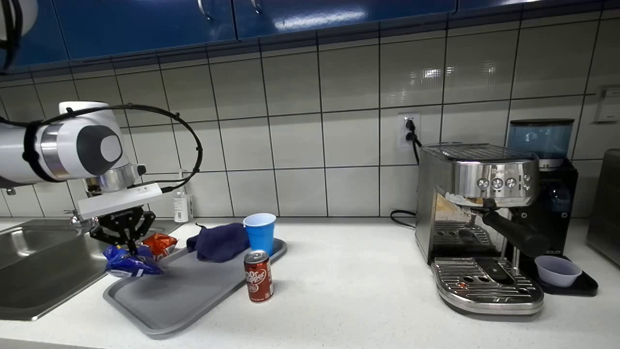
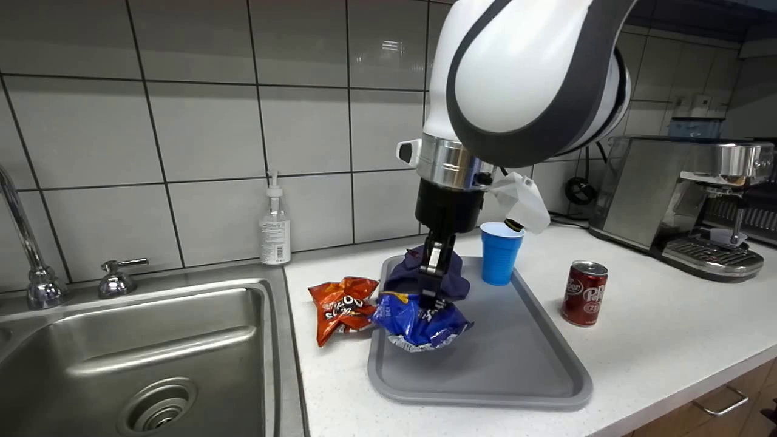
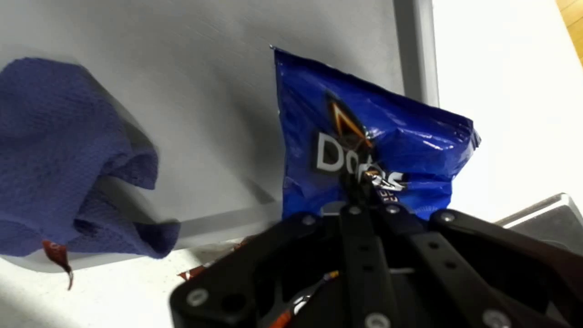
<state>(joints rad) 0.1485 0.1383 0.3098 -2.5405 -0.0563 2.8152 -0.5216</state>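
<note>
Glossy, crinkled, white-lettered blue Doritos bag (image 3: 369, 136) in the hand (image 2: 428, 300)

In the wrist view, white letters on the blue bag (image 3: 364, 127) spell Doritos, the middle ones partly hidden. In an exterior view, the red can (image 1: 258, 279) reads Dr Pepper, with 23 below. Lettering on the orange bag (image 2: 341, 308) and the pump bottle (image 2: 275, 235) cannot be made out.
</note>
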